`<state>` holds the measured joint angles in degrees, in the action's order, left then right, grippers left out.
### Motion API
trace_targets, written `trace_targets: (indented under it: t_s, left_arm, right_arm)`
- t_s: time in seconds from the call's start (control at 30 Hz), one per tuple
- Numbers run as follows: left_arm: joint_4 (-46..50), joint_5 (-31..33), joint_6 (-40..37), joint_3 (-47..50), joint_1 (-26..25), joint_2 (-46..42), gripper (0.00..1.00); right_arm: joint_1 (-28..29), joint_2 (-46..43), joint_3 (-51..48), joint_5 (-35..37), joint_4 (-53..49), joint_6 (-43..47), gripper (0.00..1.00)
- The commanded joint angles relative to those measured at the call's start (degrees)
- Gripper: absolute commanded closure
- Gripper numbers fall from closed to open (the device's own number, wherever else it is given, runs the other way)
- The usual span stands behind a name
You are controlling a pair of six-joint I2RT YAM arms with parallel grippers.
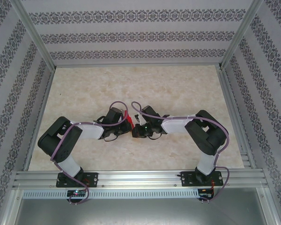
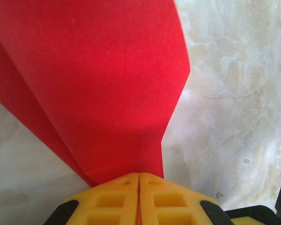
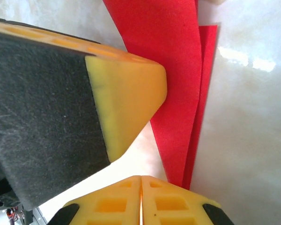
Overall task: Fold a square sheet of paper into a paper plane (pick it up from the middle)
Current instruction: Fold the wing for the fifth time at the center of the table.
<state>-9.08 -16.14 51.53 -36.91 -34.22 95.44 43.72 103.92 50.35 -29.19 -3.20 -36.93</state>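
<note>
The square sheet of paper (image 1: 128, 117) is bright red and folded into a narrow, tapering, layered shape like a paper plane. It sits at mid-table, where both arms meet. In the left wrist view the red paper (image 2: 93, 70) fans out from my left gripper (image 2: 139, 176), which is shut on its lower end. My right gripper (image 3: 141, 179) is shut, with nothing visible between its yellow fingers. The paper's narrow end (image 3: 178, 93) runs down to its right fingertip. The left gripper's padded finger (image 3: 126, 93) crosses close above it. From above, the left gripper (image 1: 124, 121) and right gripper (image 1: 135, 127) almost touch.
The marbled beige table (image 1: 131, 84) stretches open behind the grippers. Patterned walls and an aluminium frame (image 1: 37, 51) enclose it on three sides. The mounting rail (image 1: 140, 178) runs along the near edge.
</note>
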Motion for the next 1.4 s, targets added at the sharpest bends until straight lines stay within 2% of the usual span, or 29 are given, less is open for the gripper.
trace_targets:
  t_s: [0.0, 0.17, 0.4, 0.63, 0.97, 1.23, 1.37]
  left_arm:
    - [3.3, 3.5, 0.2, 1.9, -0.4, 0.5, 0.91]
    - [3.4, 3.5, 0.2, 1.8, -0.3, 0.5, 0.91]
    - [3.4, 3.4, 0.1, 1.8, -0.3, 0.4, 0.91]
    - [3.2, 3.0, 0.1, 1.5, -0.4, 0.4, 0.91]
    - [3.5, 3.3, 0.1, 1.4, -0.3, 0.3, 0.91]
    - [4.3, 3.7, 0.3, 1.2, -0.4, 0.3, 0.91]
    - [4.4, 3.3, 0.2, 1.0, -0.3, 0.4, 0.91]
  right_arm:
    - [-0.6, 1.2, -2.0, -1.0, 0.5, 0.6, 0.91]
    - [-1.1, 0.6, -3.4, -1.9, 0.3, 1.0, 0.91]
    - [-2.2, -5.1, -1.2, -1.6, 1.5, 1.7, 0.9]
    - [-2.4, 0.1, 2.1, -0.3, -1.4, 2.7, 0.9]
    - [-1.8, 2.9, 0.5, 0.1, -4.8, 4.5, 0.91]
    - [-1.9, -3.1, -1.0, 0.6, -12.3, 6.9, 0.91]
    - [-1.9, -5.4, 1.8, 1.2, -11.5, 6.5, 0.91]
